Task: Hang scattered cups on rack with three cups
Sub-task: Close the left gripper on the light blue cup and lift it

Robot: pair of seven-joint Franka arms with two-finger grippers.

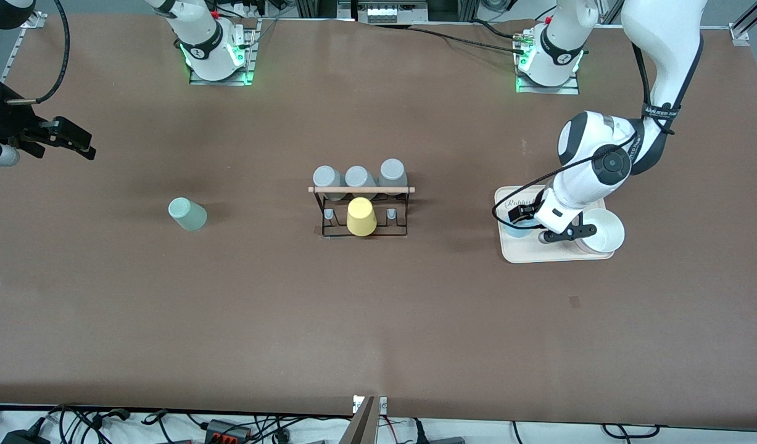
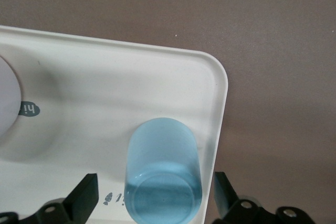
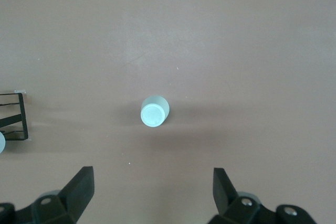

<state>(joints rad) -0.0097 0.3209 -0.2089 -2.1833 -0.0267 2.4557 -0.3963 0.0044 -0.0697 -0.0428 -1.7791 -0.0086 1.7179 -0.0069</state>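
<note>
The black wire rack [image 1: 361,213] with a wooden rod stands mid-table; its edge shows in the right wrist view [image 3: 13,116]. It holds three grey cups [image 1: 357,177] and a yellow cup [image 1: 361,217]. The light blue cup [image 2: 164,171] stands on the cream tray [image 2: 105,87], near its corner. It lies between the fingers of my open left gripper [image 2: 156,195], which do not touch it. In the front view the left gripper [image 1: 538,233] mostly hides this cup [image 1: 517,229]. The mint green cup [image 1: 187,214] stands base up toward the right arm's end. My open, empty right gripper [image 3: 152,190] hovers high, short of that cup [image 3: 154,112].
A white bowl [image 1: 602,230] sits on the cream tray [image 1: 557,254] beside the blue cup. The tray lies toward the left arm's end of the brown table. In the front view the right gripper [image 1: 76,143] is up at the table's edge.
</note>
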